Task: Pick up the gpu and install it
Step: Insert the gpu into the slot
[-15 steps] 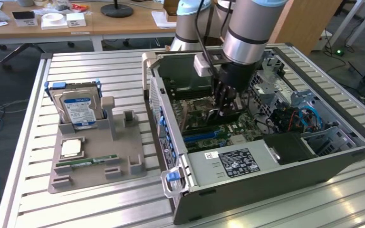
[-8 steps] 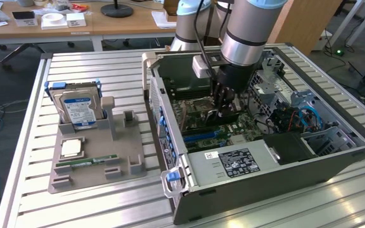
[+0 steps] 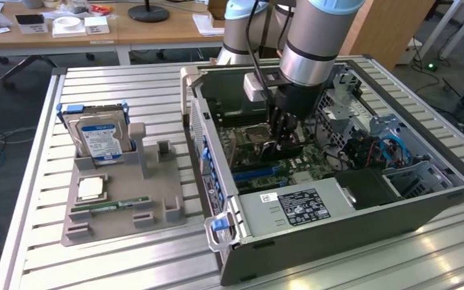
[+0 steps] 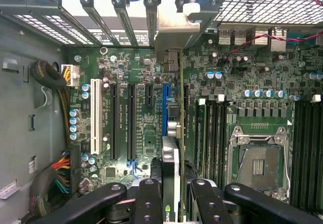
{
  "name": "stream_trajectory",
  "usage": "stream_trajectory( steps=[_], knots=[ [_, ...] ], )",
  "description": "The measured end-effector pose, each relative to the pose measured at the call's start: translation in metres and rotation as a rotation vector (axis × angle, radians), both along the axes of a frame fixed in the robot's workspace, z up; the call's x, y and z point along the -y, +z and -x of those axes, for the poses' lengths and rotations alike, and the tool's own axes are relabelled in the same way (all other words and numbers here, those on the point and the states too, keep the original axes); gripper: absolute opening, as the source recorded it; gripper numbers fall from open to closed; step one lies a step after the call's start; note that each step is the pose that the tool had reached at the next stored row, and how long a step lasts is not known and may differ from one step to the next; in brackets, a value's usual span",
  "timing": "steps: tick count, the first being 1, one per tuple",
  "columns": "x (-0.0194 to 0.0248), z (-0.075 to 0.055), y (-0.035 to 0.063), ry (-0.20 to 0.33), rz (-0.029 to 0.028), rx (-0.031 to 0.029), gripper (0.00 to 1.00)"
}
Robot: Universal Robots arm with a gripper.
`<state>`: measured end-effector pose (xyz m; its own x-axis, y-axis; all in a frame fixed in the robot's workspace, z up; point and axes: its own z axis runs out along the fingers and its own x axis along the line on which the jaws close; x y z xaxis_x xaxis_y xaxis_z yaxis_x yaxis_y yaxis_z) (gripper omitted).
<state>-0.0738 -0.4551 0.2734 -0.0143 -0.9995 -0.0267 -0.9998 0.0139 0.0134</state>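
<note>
Nearest the wrist camera, the end effector pinches the gpu edge-on inside the open computer case, over the motherboard, the card's long axis running straight out from the jaws, parallel to the blue slot and almost over it.

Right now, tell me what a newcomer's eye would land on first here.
The arm's gripper reaches down into the open computer case, clamping the gpu edge-on near the motherboard's blue slot. On the exterior view's left, a grey tray holds a blue-labelled hard drive.
</note>
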Motion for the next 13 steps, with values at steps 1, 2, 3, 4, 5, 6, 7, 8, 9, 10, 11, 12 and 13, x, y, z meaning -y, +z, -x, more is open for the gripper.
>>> stream_trajectory(
  steps=[1,2,3,4,5,6,7,8,9,10,11,12,13],
  knots=[
    [0.0,0.0,-0.0002,0.0,-0.0002,0.0001,0.27],
    [0.0,0.0,-0.0002,0.0,-0.0003,0.0002,0.27],
    [0.0,0.0,-0.0002,0.0,-0.0003,0.0002,0.27],
    [-0.0001,0.0,-0.0002,0.0,-0.0002,0.0002,0.27],
    [-0.0001,0.0003,-0.0002,0.0,-0.0003,0.0002,0.27],
    [-0.0001,0.0008,-0.0003,0.0,-0.0005,0.0002,0.27],
    [-0.0001,0.0013,-0.0003,0.0,-0.0005,0.0003,0.27],
    [-0.0001,0.002,-0.0003,0.0,-0.0004,0.0005,0.27],
    [0.0,0.0026,-0.0002,0.0,-0.0002,0.0005,0.27],
    [0.0,0.0031,-0.0003,0.0,-0.0004,0.0007,0.27],
    [0.0001,0.0033,-0.0003,0.001,-0.0003,0.0008,0.27],
    [0.0004,0.0034,-0.0003,0.001,-0.0004,0.0009,0.27],
    [0.0004,0.0038,-0.0004,0.001,-0.0005,0.001,0.27]
  ],
)
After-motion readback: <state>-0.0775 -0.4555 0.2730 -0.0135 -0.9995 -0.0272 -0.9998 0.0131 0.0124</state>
